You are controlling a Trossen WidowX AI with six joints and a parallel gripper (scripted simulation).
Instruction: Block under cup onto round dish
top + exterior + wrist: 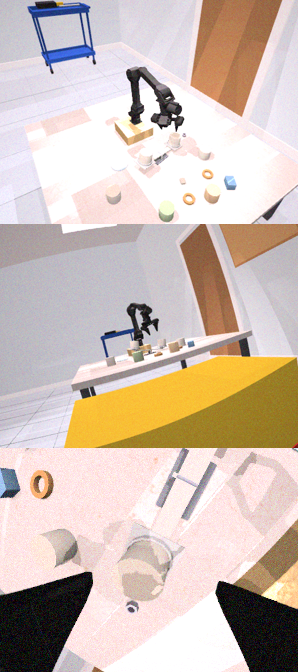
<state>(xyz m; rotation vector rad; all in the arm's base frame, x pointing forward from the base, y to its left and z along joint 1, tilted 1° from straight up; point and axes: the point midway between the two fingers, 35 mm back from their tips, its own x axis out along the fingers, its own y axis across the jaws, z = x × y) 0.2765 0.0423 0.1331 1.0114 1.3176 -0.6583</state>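
Observation:
One pale cup [174, 140] [161, 342] [144, 570] stands upright on the balance's far end. The matching cup [145, 157] [134, 344] stands on the end nearer the round dish [119, 166] [123, 360], and appears to sit a little higher. The balance beam [164, 152] [175, 508] joins them. My gripper [169, 129] [152, 332] [156, 583] is open and empty, pointing down above the far-end cup; in the wrist view that cup lies between the fingertips, left of their middle. No hidden block shows under either cup.
A pale cylinder [204, 153] [60, 547] and a dark nut [184, 135] [132, 607] lie near the far-end cup. Another pale cylinder [113, 194] stands before the dish. A tan cylinder [212, 193], green cylinder [166, 211], blue block [230, 182], small pinkish block [182, 181] and two orange rings are toward the front.

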